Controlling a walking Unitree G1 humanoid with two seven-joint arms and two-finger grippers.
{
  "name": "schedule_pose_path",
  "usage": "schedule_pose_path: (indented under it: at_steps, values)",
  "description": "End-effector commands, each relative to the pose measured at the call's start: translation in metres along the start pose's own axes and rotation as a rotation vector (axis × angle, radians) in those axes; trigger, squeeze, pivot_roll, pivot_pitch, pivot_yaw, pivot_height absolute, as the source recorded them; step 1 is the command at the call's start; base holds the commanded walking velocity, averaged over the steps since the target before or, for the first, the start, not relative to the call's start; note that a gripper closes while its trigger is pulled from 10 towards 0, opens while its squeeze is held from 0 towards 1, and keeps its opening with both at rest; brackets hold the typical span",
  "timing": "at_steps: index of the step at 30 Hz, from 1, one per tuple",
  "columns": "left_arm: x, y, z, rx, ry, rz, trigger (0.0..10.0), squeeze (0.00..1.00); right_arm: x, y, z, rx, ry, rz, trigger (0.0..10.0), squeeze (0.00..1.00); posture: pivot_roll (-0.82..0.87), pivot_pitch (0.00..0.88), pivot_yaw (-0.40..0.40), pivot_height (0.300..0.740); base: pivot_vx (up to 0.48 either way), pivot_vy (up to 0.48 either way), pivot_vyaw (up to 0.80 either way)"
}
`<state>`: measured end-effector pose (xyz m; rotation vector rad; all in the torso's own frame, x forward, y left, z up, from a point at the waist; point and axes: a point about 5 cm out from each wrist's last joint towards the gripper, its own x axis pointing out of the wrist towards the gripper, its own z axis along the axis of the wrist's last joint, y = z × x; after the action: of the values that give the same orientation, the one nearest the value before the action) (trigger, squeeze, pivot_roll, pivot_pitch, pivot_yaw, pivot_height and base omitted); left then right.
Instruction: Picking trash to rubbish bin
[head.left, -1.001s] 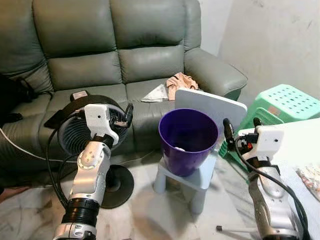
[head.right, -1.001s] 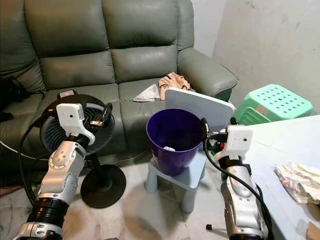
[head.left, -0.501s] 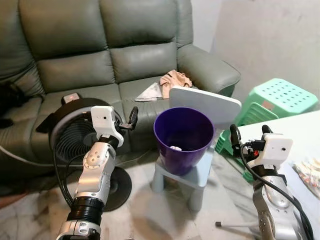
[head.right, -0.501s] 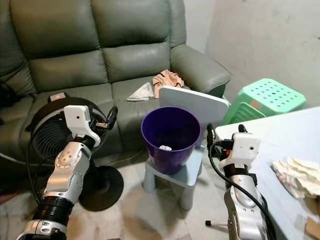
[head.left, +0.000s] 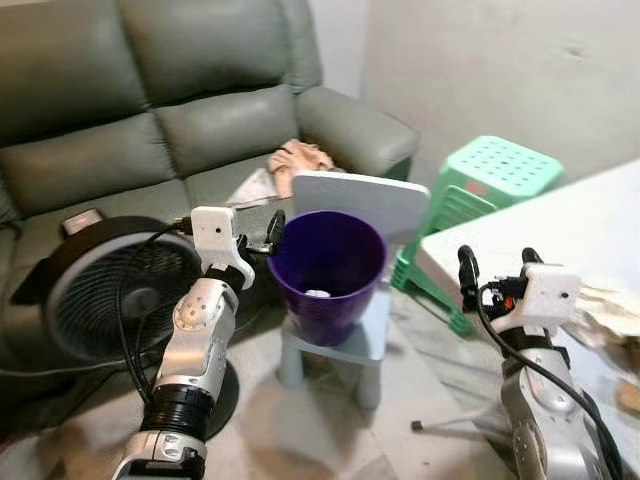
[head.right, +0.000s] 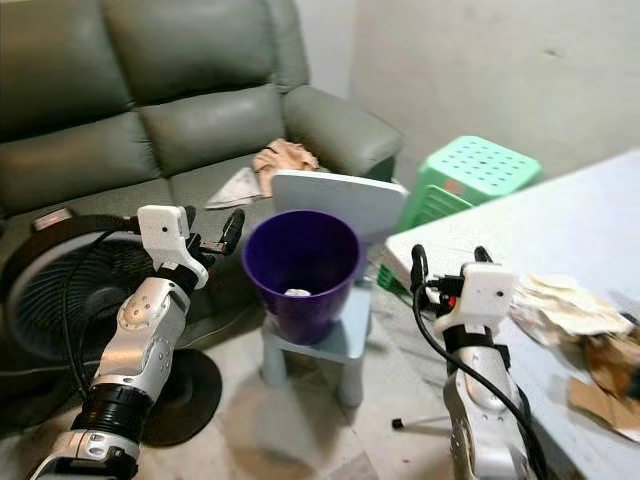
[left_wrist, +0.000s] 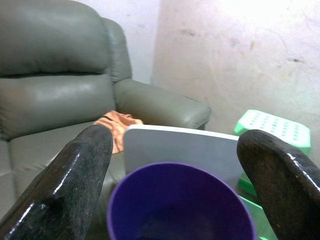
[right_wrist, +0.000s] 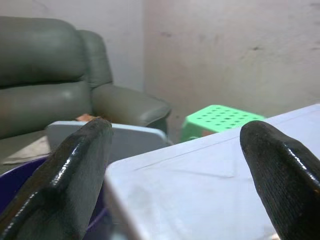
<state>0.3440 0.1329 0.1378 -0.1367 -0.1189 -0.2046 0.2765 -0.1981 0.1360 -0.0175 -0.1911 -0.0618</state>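
Observation:
A purple bin stands on a small pale-blue chair in front of the sofa, with a white scrap lying inside it. My left gripper is raised just left of the bin's rim, open and empty; in the left wrist view the bin sits between its fingers. At the near corner of the white table my right gripper is also open and empty. Crumpled paper trash lies on the table to its right.
A black floor fan stands on my left, in front of the grey-green sofa. Cloth and paper lie on the sofa seat. Stacked green stools stand behind the table. Brown cardboard scraps lie on the table.
The camera has swung right: sofa, fan and bin have slid left, and more of the table with its paper trash has come into view. Both grippers stay open and empty.

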Motion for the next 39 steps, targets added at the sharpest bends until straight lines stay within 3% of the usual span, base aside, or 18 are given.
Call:
schedule_pose_path:
  at_steps: [1, 9, 15, 25, 39]
  values:
    - [-0.0014, 0.0052, 0.0014, 0.019, -0.007, 0.015, 10.0, 0.0, 0.0023, 0.0027, -0.0016, 0.004, 0.015, 0.012, 10.0, 0.0, -0.03, 0.038, 0.039, 0.74, 0.0, 0.0, -0.76]
    - [-0.0046, 0.0044, 0.0054, 0.015, -0.042, 0.0, 10.0, 0.0, 0.0057, 0.0034, -0.0022, -0.001, 0.015, 0.025, 10.0, 0.0, 0.0, 0.036, 0.025, 0.74, 0.0, 0.0, -0.75]
    - [-0.0052, 0.0033, 0.0, 0.02, 0.004, 0.004, 10.0, 0.0, 0.0058, 0.0051, -0.0028, 0.004, 0.019, 0.029, 10.0, 0.0, 0.0, 0.038, 0.024, 0.74, 0.0, 0.156, -0.74]
    - [-0.005, 0.0018, 0.0023, -0.005, -0.016, 0.003, 10.0, 0.0, 0.0026, 0.006, -0.0058, 0.002, 0.032, 0.036, 10.0, 0.0, 0.0, 0.036, 0.026, 0.74, 0.0, 0.094, -0.74]
    - [-0.0053, -0.0046, 0.0013, 0.045, -0.012, -0.045, 10.0, 0.0, 0.0008, 0.0074, -0.0077, -0.004, 0.04, 0.042, 10.0, 0.0, 0.0, 0.024, 0.027, 0.74, 0.0, 0.0, -0.72]
